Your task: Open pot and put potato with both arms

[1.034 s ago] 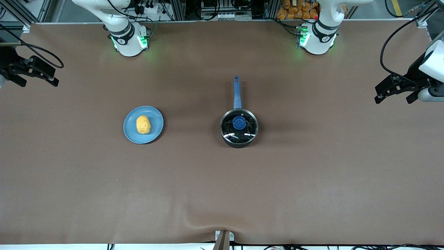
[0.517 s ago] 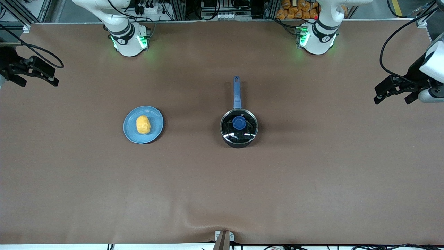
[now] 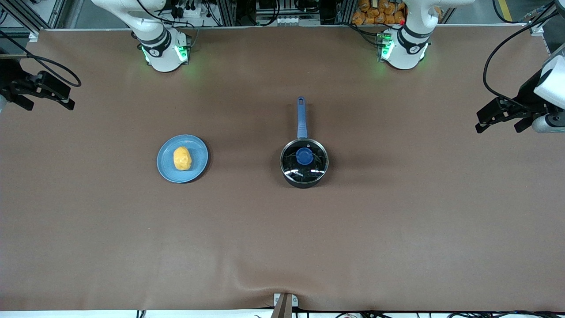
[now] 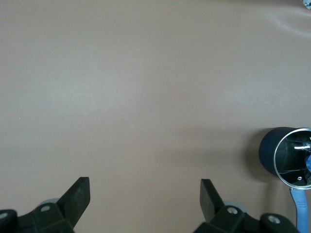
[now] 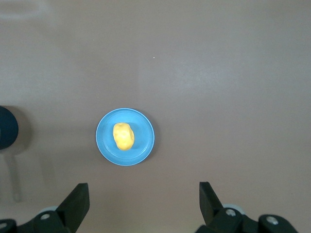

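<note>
Looking from the front, you have the lidded pot [image 3: 304, 163] mid-table, the potato [image 3: 182, 158] on its plate [image 3: 199, 162], both grippers high at the table ends; each wrist view shows left gripper [image 4: 145, 198] and right gripper [image 5: 143, 200] spread, so centre the left on the knob [image 3: 304, 155] first.

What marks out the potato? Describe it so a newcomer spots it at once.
On the brown table, find the flat light-blue plate toward the right arm's end, beside the lidded black pot. The potato lies on that plate. It is the only yellow-orange thing on the table: small, oval and lumpy.
</note>
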### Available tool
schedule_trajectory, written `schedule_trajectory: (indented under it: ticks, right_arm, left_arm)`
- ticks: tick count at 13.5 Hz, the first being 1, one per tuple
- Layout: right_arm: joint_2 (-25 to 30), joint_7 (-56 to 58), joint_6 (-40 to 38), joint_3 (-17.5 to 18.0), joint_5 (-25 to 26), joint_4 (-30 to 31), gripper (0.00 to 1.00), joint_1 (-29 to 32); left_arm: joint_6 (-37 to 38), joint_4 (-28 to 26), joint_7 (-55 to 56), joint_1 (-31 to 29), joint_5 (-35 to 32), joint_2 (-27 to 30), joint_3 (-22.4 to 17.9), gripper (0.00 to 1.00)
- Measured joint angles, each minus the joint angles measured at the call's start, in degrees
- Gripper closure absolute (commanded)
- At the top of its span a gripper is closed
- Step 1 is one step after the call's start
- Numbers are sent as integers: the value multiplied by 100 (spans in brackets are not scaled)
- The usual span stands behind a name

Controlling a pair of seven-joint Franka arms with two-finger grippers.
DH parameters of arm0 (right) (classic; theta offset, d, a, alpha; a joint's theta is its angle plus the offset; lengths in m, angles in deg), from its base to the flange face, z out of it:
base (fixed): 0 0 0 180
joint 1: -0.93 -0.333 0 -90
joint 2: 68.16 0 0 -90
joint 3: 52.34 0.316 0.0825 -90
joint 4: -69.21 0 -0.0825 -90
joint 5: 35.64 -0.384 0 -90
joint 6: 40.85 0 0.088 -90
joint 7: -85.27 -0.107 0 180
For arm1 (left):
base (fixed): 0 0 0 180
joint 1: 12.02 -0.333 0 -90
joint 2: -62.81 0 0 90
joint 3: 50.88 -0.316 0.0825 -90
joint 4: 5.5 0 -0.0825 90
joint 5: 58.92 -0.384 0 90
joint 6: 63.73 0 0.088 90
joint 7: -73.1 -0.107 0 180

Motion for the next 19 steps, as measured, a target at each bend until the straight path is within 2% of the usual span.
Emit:
schedule_trajectory:
  ticks: [17,19]
  right_arm:
    - [0,0,0,0,0,0,0,0]
    - [0,0,0,1,0,0,0,0]
  left_arm:
    - [16,0,59,-2,8,-32,8,0]
    - [102,-2,331,65,179,-88,87,0]
